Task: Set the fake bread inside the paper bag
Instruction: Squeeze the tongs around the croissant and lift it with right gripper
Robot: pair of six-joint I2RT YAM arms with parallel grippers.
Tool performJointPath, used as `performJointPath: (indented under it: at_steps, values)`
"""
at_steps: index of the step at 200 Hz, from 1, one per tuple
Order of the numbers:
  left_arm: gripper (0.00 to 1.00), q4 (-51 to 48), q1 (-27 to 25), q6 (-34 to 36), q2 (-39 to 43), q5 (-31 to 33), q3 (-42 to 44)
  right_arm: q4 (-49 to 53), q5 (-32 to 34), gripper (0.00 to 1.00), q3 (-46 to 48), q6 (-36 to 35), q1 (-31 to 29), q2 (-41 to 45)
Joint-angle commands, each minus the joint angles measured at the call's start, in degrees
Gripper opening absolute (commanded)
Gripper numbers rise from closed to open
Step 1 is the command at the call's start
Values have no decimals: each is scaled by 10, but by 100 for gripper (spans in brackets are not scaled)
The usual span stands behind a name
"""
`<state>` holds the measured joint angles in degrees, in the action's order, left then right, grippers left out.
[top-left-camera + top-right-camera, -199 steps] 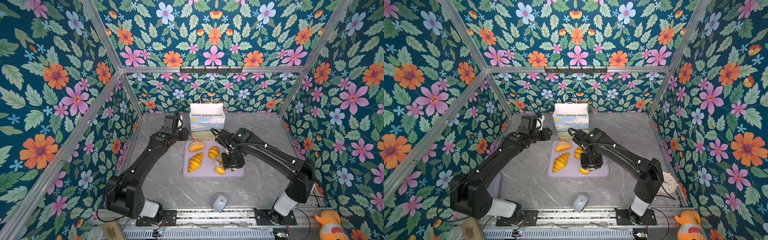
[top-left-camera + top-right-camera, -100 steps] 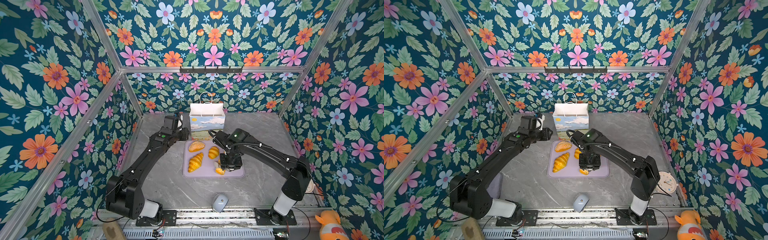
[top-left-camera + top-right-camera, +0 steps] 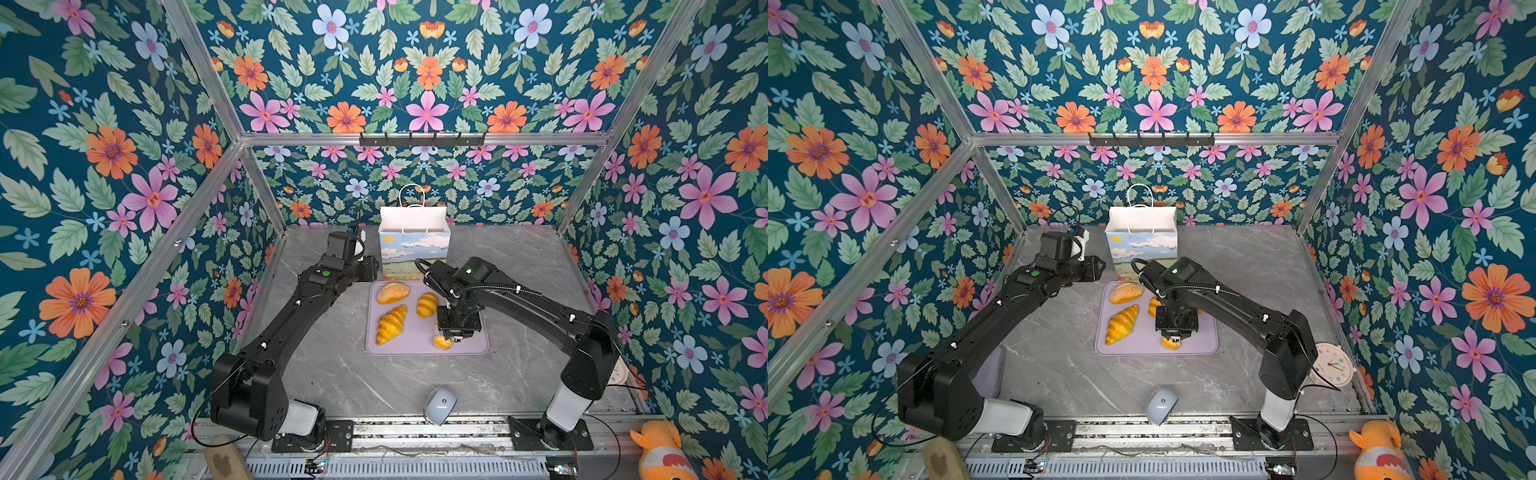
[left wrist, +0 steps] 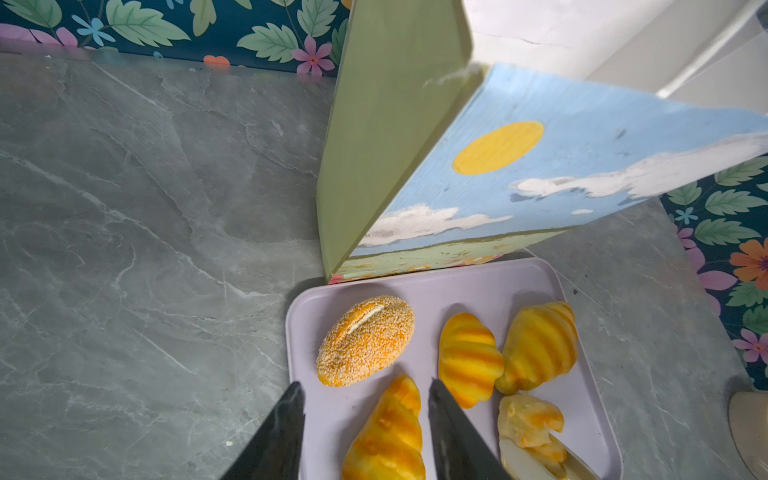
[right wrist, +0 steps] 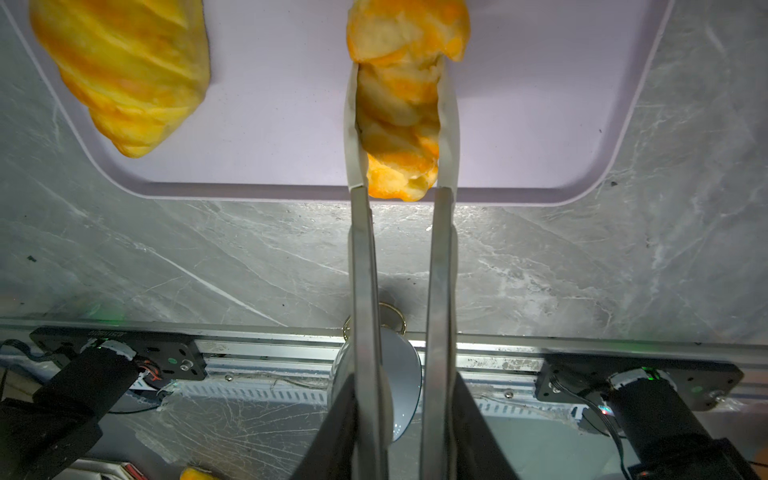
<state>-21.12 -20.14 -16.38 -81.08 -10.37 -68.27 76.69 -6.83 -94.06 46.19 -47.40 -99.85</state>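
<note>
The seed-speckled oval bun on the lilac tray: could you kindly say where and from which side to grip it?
Probably across its narrow middle, from straight above: the seed-speckled oval bun lies flat on the lilac tray, long flanks exposed, slit facing up.

Looks down and inward from high at the front in both top views, taking in the whole table. Sits close above the tray from the left wrist, facing the paper bag; even closer from the right wrist, facing the front rail. Shares the tray across all four.
</note>
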Motion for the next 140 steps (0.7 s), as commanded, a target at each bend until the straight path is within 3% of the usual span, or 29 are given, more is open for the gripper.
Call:
performJointPath:
  at_steps: [1, 86, 140]
  values:
    - [50, 7, 1, 0, 3, 4, -5, 15, 3, 28, -10, -10, -2, 12]
    - [50, -6, 1, -1, -2, 4, -29, 60, 36, 26, -42, -106, 3, 121]
    - [50, -25, 1, -3, -5, -4, -67, 76, 63, 25, -54, -216, 54, 179]
